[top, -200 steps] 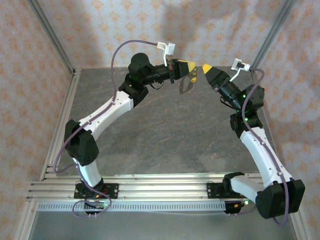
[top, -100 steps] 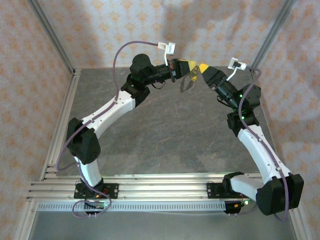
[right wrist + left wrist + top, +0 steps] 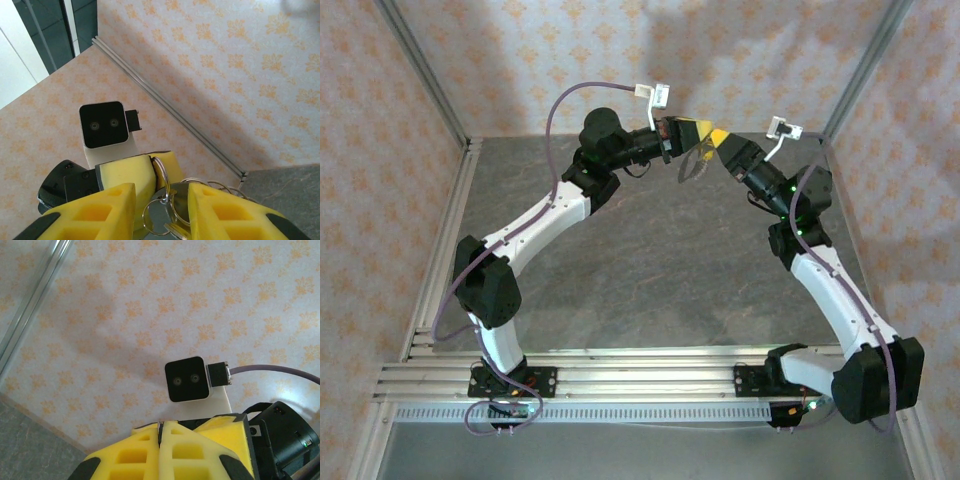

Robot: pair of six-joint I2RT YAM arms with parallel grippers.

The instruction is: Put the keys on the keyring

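Grey mottled worktop [image 3: 650,270], enclosed by orange-patterned walls [image 3: 760,60]. Both arms arch from the near rail and meet high above the far side. Left hand [image 3: 701,130]: closed, fingers pressed flat together, with the keyring [image 3: 691,167] hanging from its tips, long axis roughly level, pointing toward the right hand. Right hand [image 3: 722,140]: almost tip to tip with the left, fingers partly apart. Ring loops and a dull metal piece [image 3: 177,209] sit in the gap, cut off by the frame edge. Whether they are clamped cannot be told.
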